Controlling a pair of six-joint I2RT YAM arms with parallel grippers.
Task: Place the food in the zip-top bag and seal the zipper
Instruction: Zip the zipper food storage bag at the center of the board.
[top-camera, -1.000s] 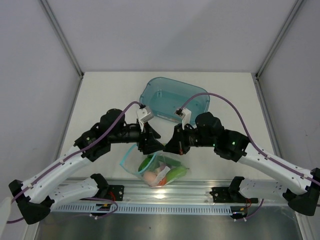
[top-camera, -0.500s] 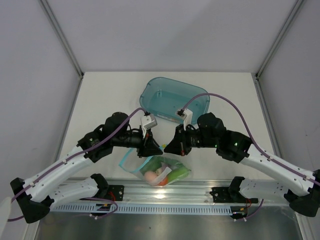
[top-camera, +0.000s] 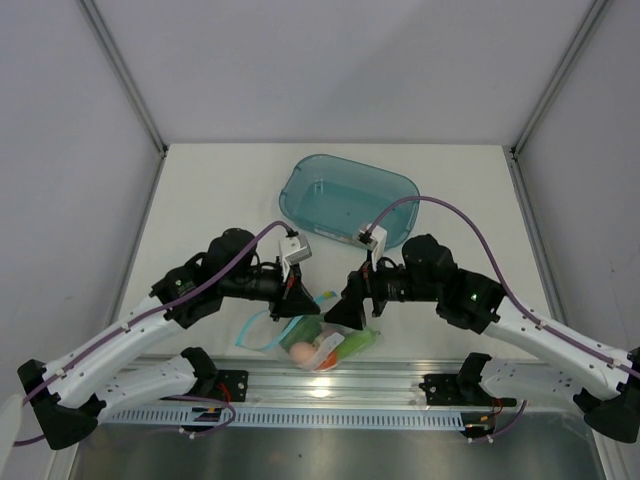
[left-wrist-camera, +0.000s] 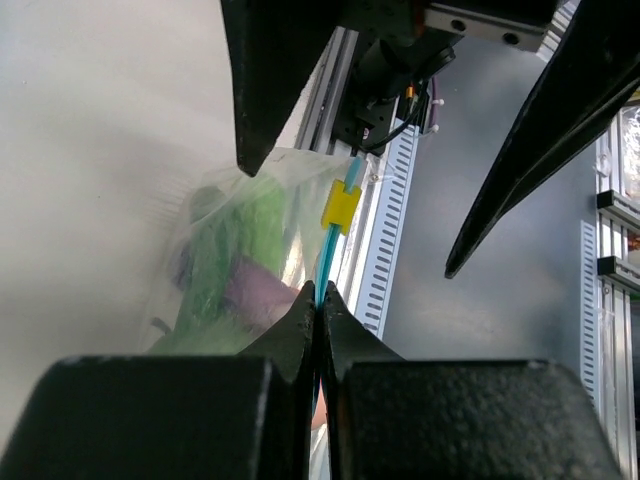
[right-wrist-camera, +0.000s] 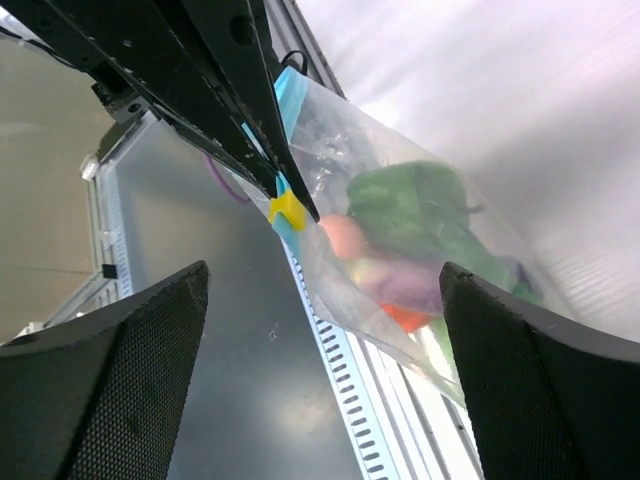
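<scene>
So the zip-top bag is found right at the near edge of the table, just beside the metal rail and between the two arms, with the food already packed inside it. Through the clear plastic a green bell pepper, a beige egg, a purple eggplant and a bit of the orange one can be made out, all bunched together. The zipper is seen as a thin teal strip running along the bag's mouth, and a little yellow slider is clipped onto it. The strip is pinched by the left gripper, whose jaws are pressed flat together on it just beside the slider. The right gripper is held close by on the other side of the bag's mouth, its jaws spread wide with nothing caught between them. Whether the mouth is fully closed along its whole length can't really be told from these views. Farther back on the table, well apart from the bag, a teal tub is parked.
</scene>
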